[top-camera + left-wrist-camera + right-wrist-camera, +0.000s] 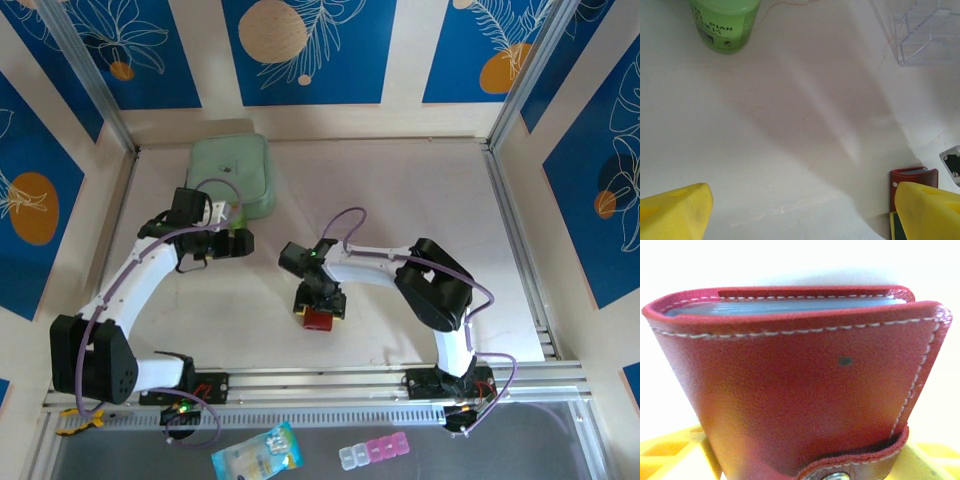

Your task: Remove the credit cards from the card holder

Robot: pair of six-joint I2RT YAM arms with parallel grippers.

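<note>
The card holder [319,320] stood on the pale table [420,200] and the right gripper [321,303] was right down over it, yellow fingers [670,455] either side of the red leather. Whether those jaws were actually pinching it, I could not tell. Up close the card holder was folded shut, white stitching along its edge, pale grey sleeves [785,306] stacked between the covers, snap tab [855,465] wrapped round its lower edge. Left of the card holder and a little farther back, the left gripper [802,212] hung over bare table, jaws spread wide, holding nothing. From that wrist, a green bottle [725,22] and a clear plastic box [927,32] stood well beyond the card holder. The mint-green pouch [232,172] lay far back-left of the card holder.
</note>
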